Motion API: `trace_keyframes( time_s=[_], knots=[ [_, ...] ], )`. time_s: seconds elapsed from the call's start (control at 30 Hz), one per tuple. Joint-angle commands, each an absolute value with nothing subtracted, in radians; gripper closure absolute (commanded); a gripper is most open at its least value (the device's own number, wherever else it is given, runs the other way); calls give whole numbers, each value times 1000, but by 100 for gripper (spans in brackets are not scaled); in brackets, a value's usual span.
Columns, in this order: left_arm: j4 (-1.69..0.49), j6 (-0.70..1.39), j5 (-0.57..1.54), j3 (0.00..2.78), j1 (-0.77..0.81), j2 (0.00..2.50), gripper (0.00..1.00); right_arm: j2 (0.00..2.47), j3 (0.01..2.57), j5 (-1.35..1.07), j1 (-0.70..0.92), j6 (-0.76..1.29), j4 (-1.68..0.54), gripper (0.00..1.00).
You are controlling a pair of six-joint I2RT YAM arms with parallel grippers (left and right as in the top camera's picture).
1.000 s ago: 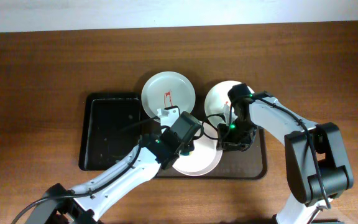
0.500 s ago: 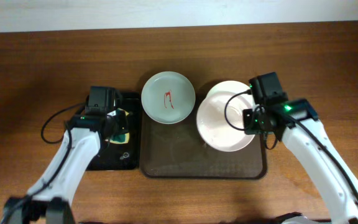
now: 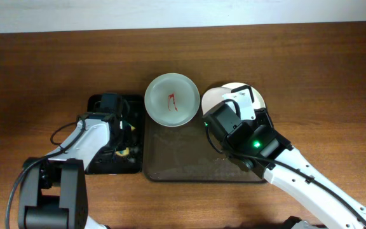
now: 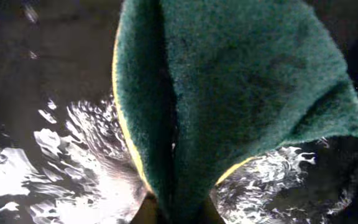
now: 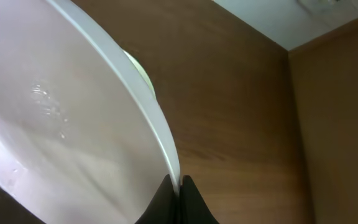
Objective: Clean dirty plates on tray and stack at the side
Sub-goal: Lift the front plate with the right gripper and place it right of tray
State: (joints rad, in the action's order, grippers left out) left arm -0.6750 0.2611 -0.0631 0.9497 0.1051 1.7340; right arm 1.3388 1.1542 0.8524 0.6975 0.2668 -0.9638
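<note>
The mint-green plate with a red streak sits at the back left edge of the brown tray. My right gripper is shut on the rim of a white plate at the tray's back right corner. In the right wrist view the jaws pinch that plate by its edge, tilted, and a pale rim shows just behind it. My left gripper is shut on the green-yellow sponge over the small black tray. I do not see a third plate clearly.
The black tray's floor is wet and foamy under the sponge. My right arm lies across the right part of the brown tray. Bare wooden table surrounds both trays, and a pale wall runs along the back.
The white plate has moved back and right from over the tray's right half, and my right arm now crosses the tray. My left gripper stays over the black tray with the sponge.
</note>
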Motion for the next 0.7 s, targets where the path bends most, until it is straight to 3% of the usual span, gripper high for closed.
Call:
trace_keyframes(
  time_s=[0.0,0.07,0.1,0.13,0.23,0.33,0.37,0.47,0.6,0.67],
  knots=[
    [-691,256,-67,949,102,1750,100,1328,1175,907,707,290,-961,96],
    [-694,256,-67,950,102,1750,100,1328,1197,911,707,290,-961,96],
    [-694,256,-67,955,102,1750,48,1328,1216,913,705,290,-960,96],
    [-696,256,-66,967,102,1750,26,1328,1222,917,698,303,-951,96],
    [-720,256,-67,1053,102,1738,20,1328,1232,676,506,376,-939,96],
    [-698,256,-67,1076,102,1735,13,1328,1232,293,126,376,-938,96],
    [-690,255,-67,1076,102,1735,12,1328,1232,235,59,376,-937,96],
    [-624,255,-65,1074,102,1769,14,1382,1232,21,-348,376,-952,96],
    [-590,255,-47,1074,103,1832,44,1503,1231,11,-492,376,-965,96],
    [-587,255,-48,1074,103,1840,72,1579,1231,21,-524,376,-962,96]
  ],
)
